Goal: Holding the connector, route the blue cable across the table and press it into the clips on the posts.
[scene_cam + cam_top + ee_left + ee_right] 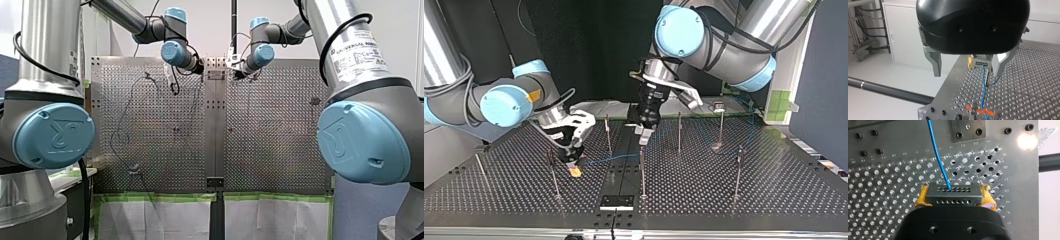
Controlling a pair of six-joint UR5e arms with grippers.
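Between yellow pads (920,200) of my right gripper (954,196): connector (952,198), pinched.
Ahead of connector: blue cable (936,152) running off over table (885,195).
My left gripper (967,73): fingers spread, above table.

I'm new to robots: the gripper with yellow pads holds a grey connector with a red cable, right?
No: the cable is blue, not red. In the right wrist view my right gripper's yellow pads clamp the grey connector.

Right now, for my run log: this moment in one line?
right hand: shut on connector | left hand: open | blue cable: leaves connector
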